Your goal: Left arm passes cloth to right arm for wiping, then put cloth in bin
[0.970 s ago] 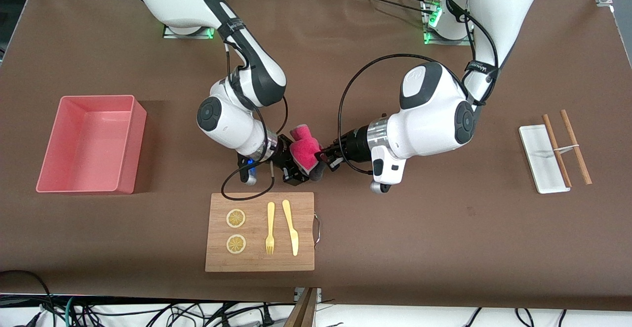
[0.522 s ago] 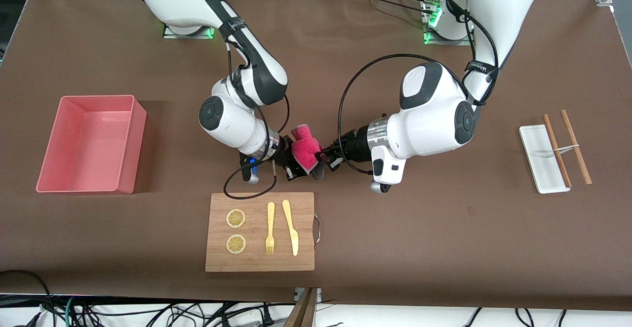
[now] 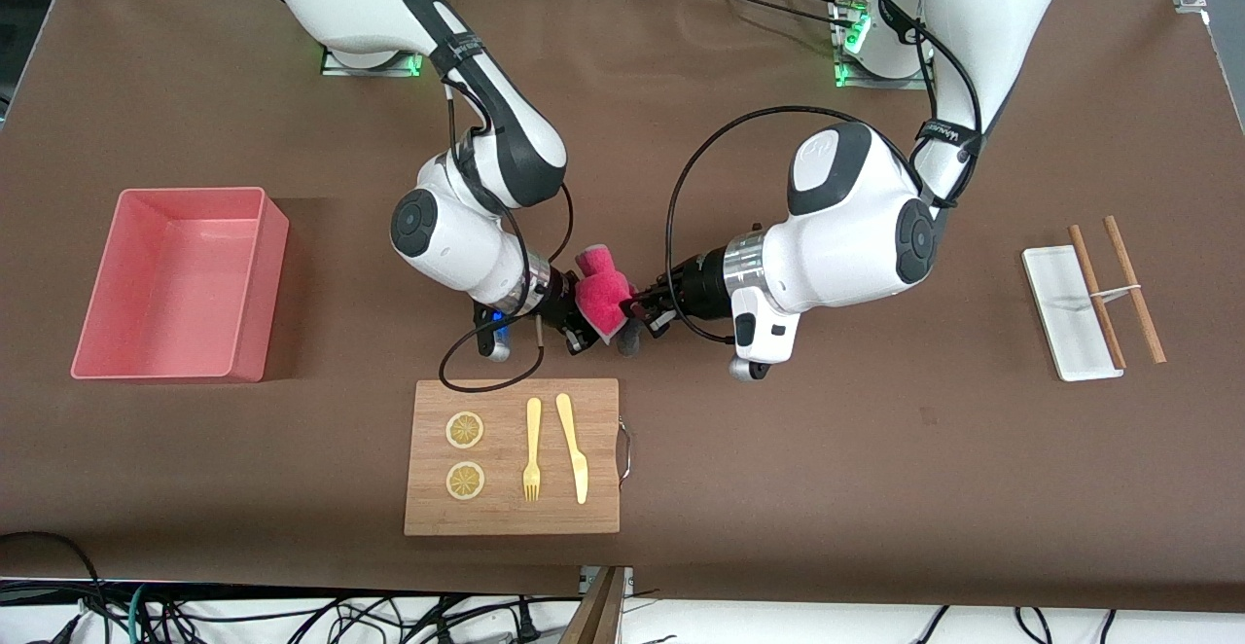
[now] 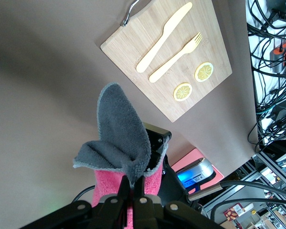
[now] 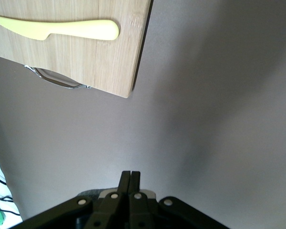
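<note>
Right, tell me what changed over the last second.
The right gripper edged slightly toward the left gripper, closing in on the cloth over the bare table. The left gripper stays shut on the cloth. The bin, cutting board and white tray did not move.

The right hand [image 3: 586, 325] has edged in against the cloth [image 3: 601, 296], now closed, with only the left hand [image 3: 637, 314] holding it.
</note>
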